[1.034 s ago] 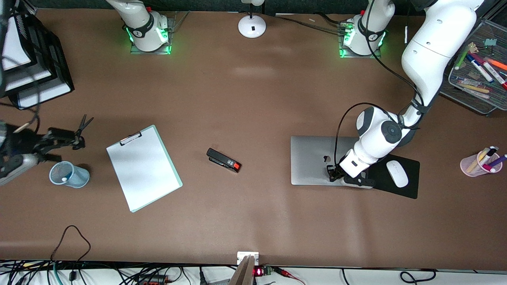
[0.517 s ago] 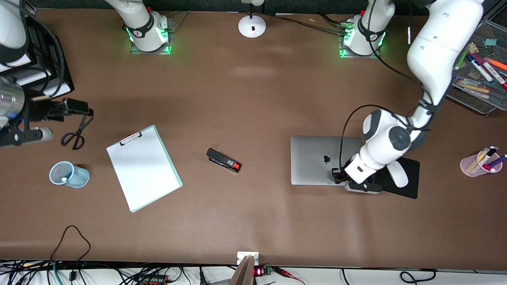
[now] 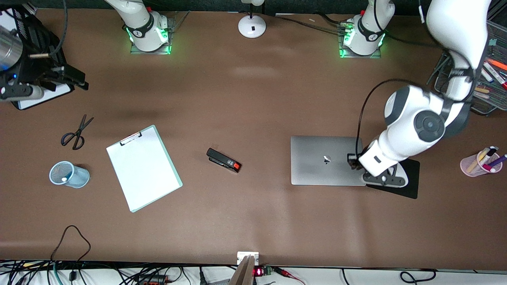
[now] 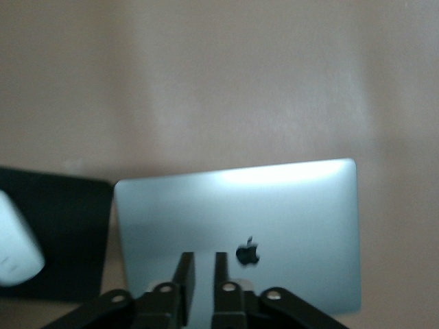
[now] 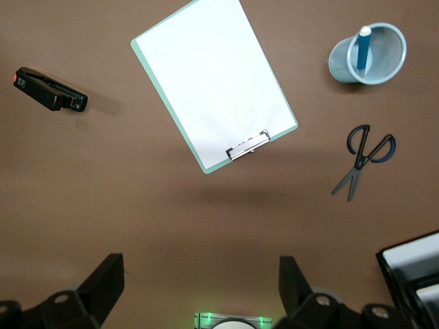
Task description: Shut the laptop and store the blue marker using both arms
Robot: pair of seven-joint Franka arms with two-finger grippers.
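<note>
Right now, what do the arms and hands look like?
Both arms are glossy white jointed tubes with dark grey joint bands; the bases glow green. A black cable loops along the left arm to its wrist. The left hand and right hand are black, with two fingers each.

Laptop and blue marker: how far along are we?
Done: the laptop lies shut, and the blue marker stands in the mesh cup. In hand: nothing; the left claw hangs over the lid, narrowly parted, and the right claw is open above the table. Left: nothing visible.
</note>
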